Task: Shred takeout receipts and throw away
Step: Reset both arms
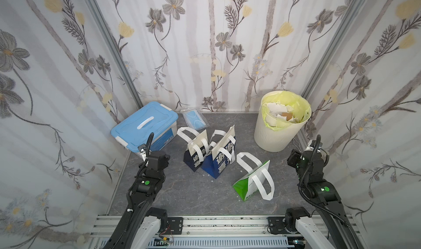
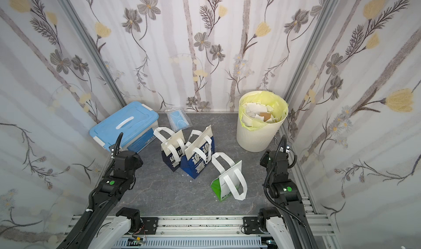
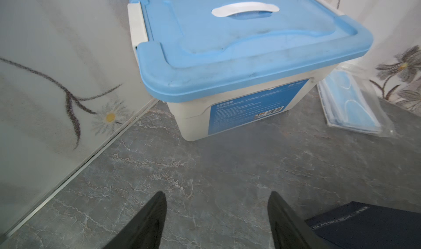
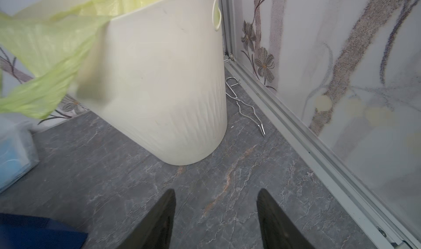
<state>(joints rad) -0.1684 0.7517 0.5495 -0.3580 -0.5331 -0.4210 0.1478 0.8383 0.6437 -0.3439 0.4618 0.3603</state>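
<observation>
The left gripper (image 3: 216, 193) hangs over bare worktop (image 1: 182, 197) at the near left, jaws wide with nothing between them. The right gripper (image 4: 216, 190) hangs at the near right, jaws also apart and empty, facing the foot of the bin (image 4: 159, 88).

Between the arms, a green bag (image 1: 245, 186) stands upright, its white handles splayed. Just beyond it two blue bags (image 1: 196, 161) (image 1: 217, 168) stand touching each other, tops open. A few white flecks (image 1: 211, 181) lie on the worktop at their base.

Farther back on the left, a box (image 1: 145, 127) with a blue lid sits closed against the wall. A mask pack (image 1: 193, 120) lies flat beside it.

The bin stands in the far right corner, lined with a yellow-green liner (image 1: 305, 113). The receipt scraps (image 1: 273, 110), torn white pieces, are heaped inside it nearly to the rim. Metal tongs (image 4: 246, 106) lie between the bin and the right wall.
</observation>
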